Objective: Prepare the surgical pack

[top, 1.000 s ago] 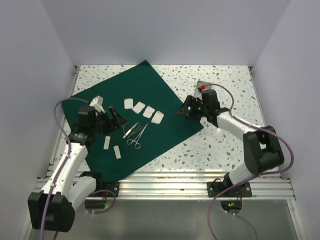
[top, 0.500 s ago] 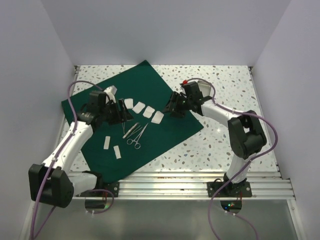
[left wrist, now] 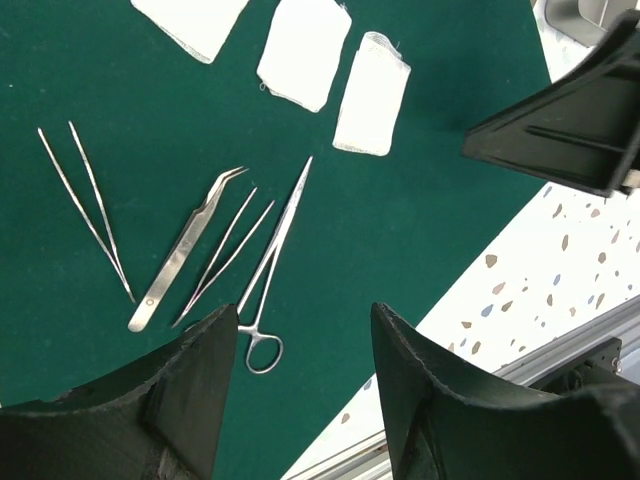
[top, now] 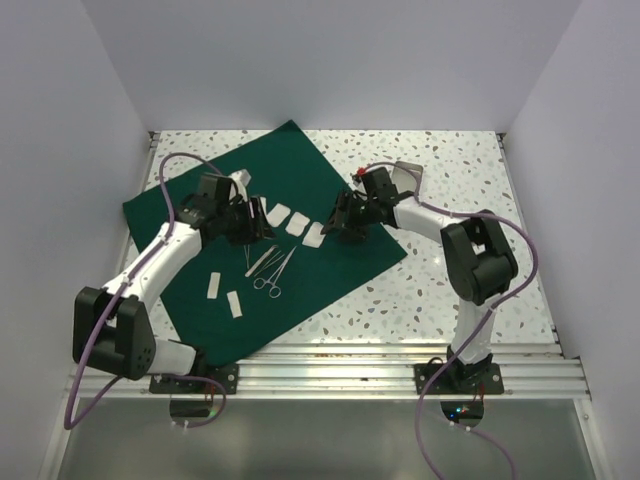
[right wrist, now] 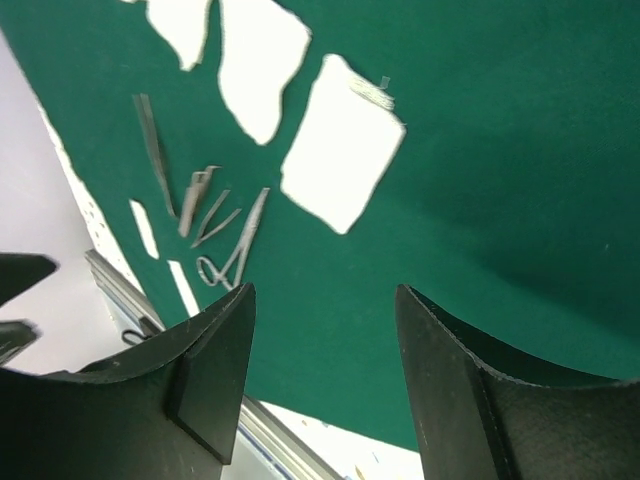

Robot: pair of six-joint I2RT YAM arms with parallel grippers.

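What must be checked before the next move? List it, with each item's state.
1. Fingers of the left gripper apart, nothing between them: ok.
2. Fingers of the right gripper apart, nothing held: ok.
3. The green cloth spread flat: ok.
4. The white pads lying on the cloth: ok.
5. The steel instruments on the cloth, touched by neither gripper: ok.
6. The metal tray on the cloth: not ok; it sits off the cloth on the table.

Speckled table (top: 440, 290), dk green cloth (top: 300, 160) flat on left half, sm metal tray (top: 412, 170) toward back
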